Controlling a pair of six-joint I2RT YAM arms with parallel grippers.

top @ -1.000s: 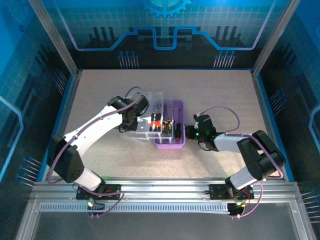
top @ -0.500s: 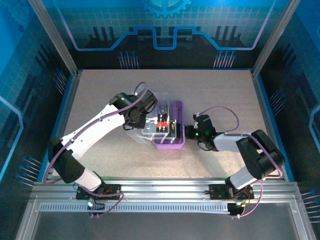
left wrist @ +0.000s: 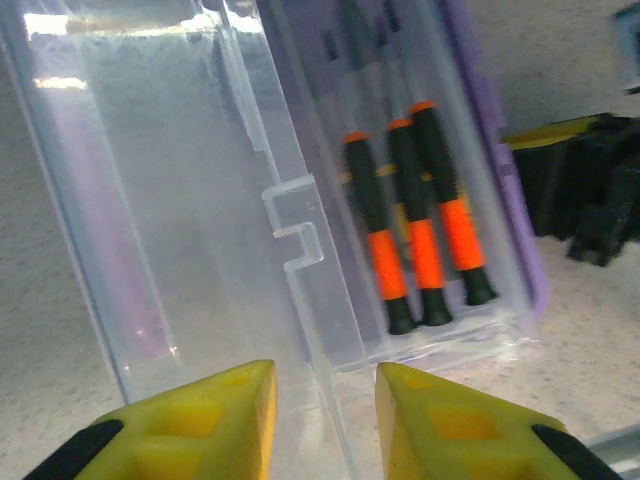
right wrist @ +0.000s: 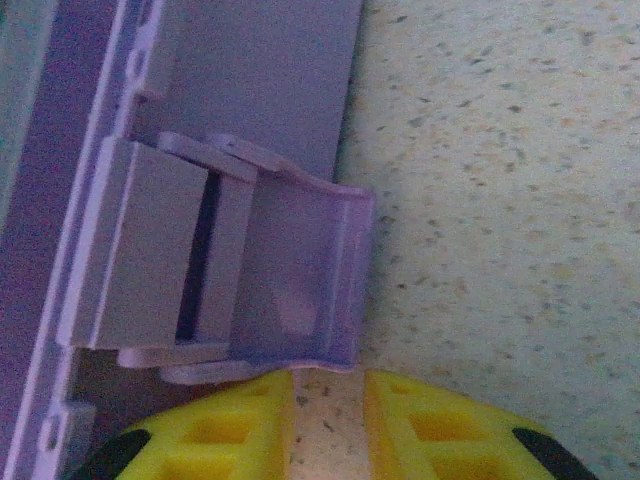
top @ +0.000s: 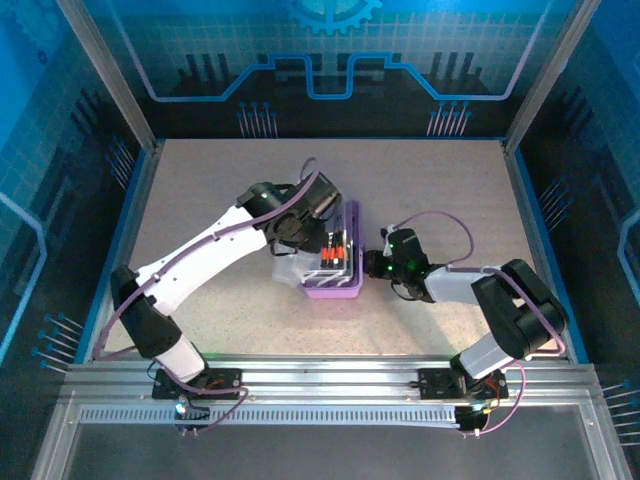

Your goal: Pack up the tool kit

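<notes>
The tool kit case (top: 333,291) sits mid-table, a purple base with a clear lid (top: 292,266) standing tilted over its left side. Three orange-black screwdrivers (left wrist: 420,225) lie in a clear tray over the base (left wrist: 492,150). My left gripper (top: 316,236) hovers over the lid. It is open (left wrist: 325,425), and the lid's free edge runs between the fingers without touching them. My right gripper (top: 378,262) rests on the table at the case's right side. It is open by a narrow gap (right wrist: 328,420), tips against the purple latch (right wrist: 290,290), nothing between them.
The case's purple side wall (right wrist: 250,70) runs along the left of the right wrist view, with speckled tabletop (right wrist: 500,200) to its right. The right arm's black wrist (left wrist: 590,190) sits close beside the case. Blue walls and metal posts (top: 125,90) ring the table.
The left arm has swung right and raised the clear lid from lying flat open to tilted over the base. Its jaws have opened. The right arm has barely moved.
</notes>
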